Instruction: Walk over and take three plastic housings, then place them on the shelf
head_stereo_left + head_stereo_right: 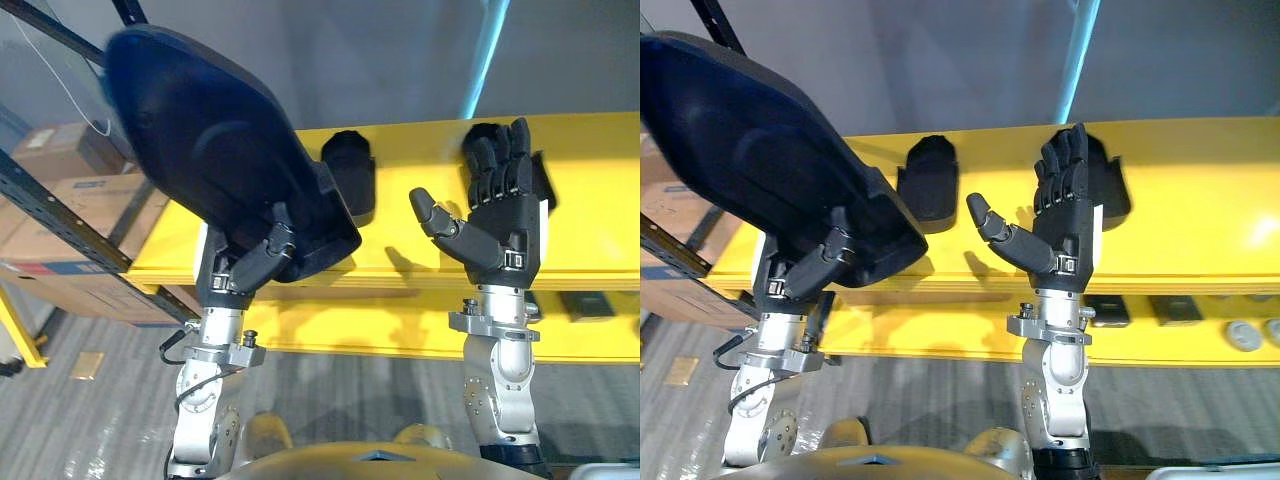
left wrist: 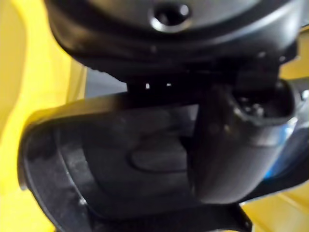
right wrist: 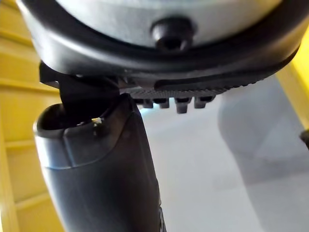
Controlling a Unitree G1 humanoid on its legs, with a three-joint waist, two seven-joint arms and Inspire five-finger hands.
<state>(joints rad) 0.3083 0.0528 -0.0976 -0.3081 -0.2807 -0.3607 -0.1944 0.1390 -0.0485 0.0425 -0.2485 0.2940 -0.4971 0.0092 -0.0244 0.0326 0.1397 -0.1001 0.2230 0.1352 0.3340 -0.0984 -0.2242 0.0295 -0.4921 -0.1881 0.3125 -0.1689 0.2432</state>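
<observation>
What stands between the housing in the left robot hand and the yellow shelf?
Nothing visible. The left robot hand holds the housing over the left part of the yellow shelf. A second housing lies just to its right, a third behind the open right robot hand; the spot beneath is hidden.

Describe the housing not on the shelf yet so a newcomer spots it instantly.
Find the yellow shelf across the view: a mid-shelf housing and a second housing behind the open right hand rest on it. To their left, the left hand grips the raised housing over the shelf's front edge. It alone is held, and looks much larger than those two.
</observation>
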